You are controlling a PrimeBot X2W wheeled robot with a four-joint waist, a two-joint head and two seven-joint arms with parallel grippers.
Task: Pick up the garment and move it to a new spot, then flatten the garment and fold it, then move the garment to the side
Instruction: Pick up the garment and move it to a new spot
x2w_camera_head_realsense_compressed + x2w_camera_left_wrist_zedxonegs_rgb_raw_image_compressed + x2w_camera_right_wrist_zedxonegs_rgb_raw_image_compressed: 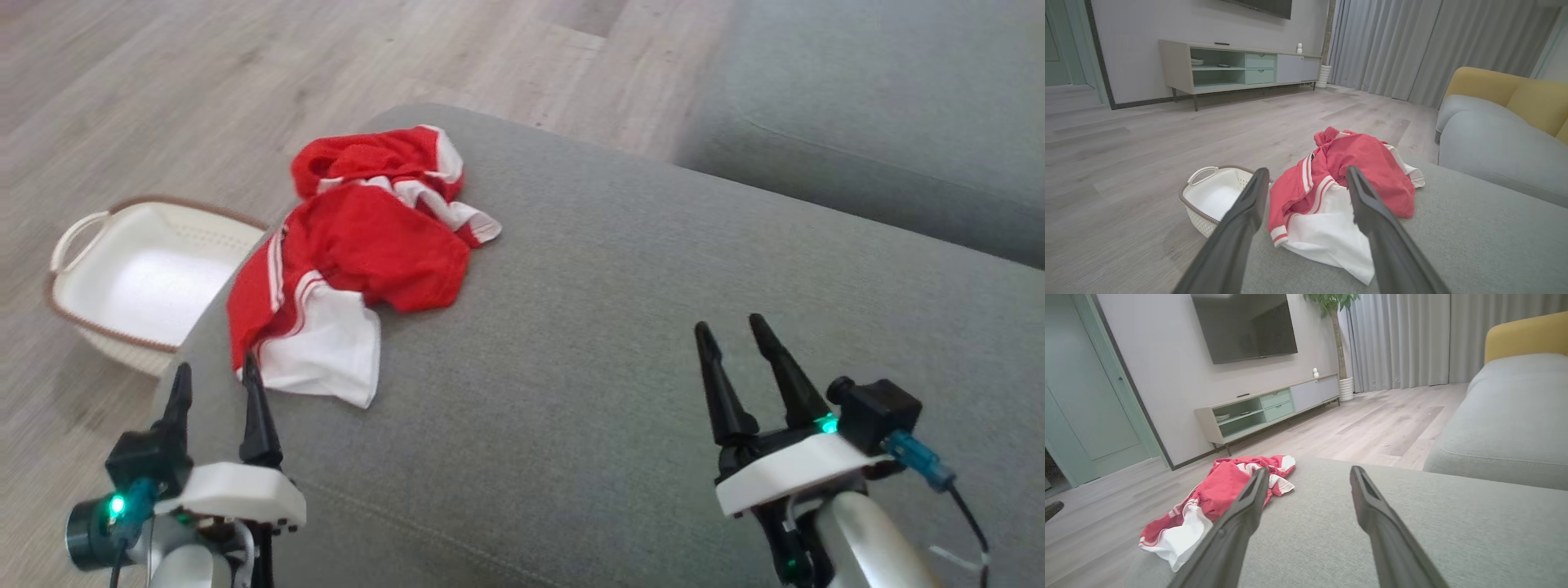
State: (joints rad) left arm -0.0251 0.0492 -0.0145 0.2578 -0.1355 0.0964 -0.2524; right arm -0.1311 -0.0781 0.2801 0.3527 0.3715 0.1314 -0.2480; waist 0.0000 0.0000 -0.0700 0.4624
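Note:
A crumpled red and white garment [359, 253] lies in a heap at the far left of the grey ottoman cushion [620, 327], one white part hanging toward its left edge. My left gripper [216, 380] stands open just in front of that white part, with nothing between its fingers. In the left wrist view the garment [1343, 192] sits right beyond the open left gripper [1306, 175]. My right gripper [731, 331] is open over bare cushion, well to the right of the garment. The right wrist view has the garment [1216, 498] off to the left of the right gripper [1309, 473].
A white basket [139, 278] with a brown rim stands on the wooden floor, left of the cushion. A grey sofa [882, 114] with yellow back cushions lies beyond to the right. A low TV cabinet [1237, 67] stands against the far wall.

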